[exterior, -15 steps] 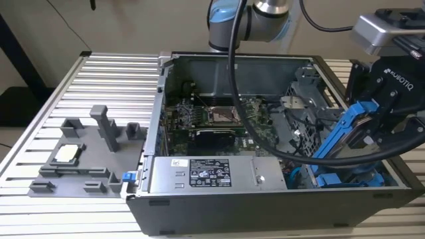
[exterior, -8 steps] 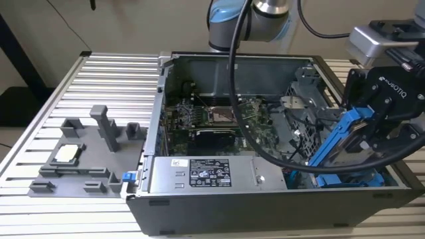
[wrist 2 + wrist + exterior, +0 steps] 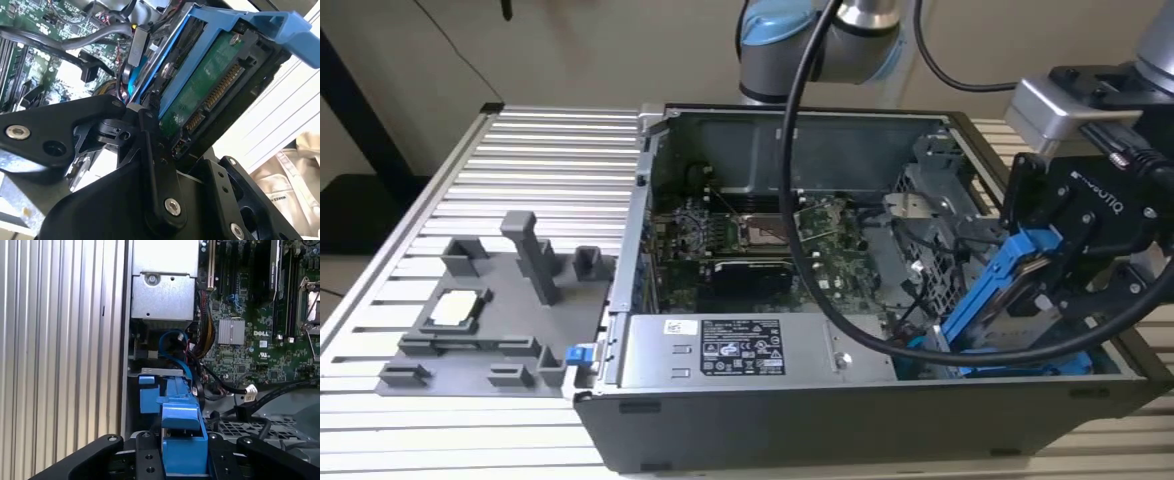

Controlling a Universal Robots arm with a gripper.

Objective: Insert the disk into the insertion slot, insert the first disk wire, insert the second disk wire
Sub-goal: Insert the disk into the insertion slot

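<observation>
A robotics lab: an opened computer case (image 3: 854, 425) on a ribbed aluminium desk (image 3: 547, 150), grey jig (image 3: 520, 335) at nine o'clock, arm (image 3: 781, 35) at twelve.

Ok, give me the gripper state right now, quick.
The gripper is shut on the disk, holding it tilted by its blue frame.

Claw (image 3: 1061, 285) clamped on the disk (image 3: 1007, 290), tilted. Under it, another blue frame (image 3: 1027, 368) and a blue cable (image 3: 187, 367) block the way down. Black cables (image 3: 220, 384) just beside. Case wall (image 3: 126, 340) close on the claw's other side. Free room over the motherboard (image 3: 260, 320).
</observation>
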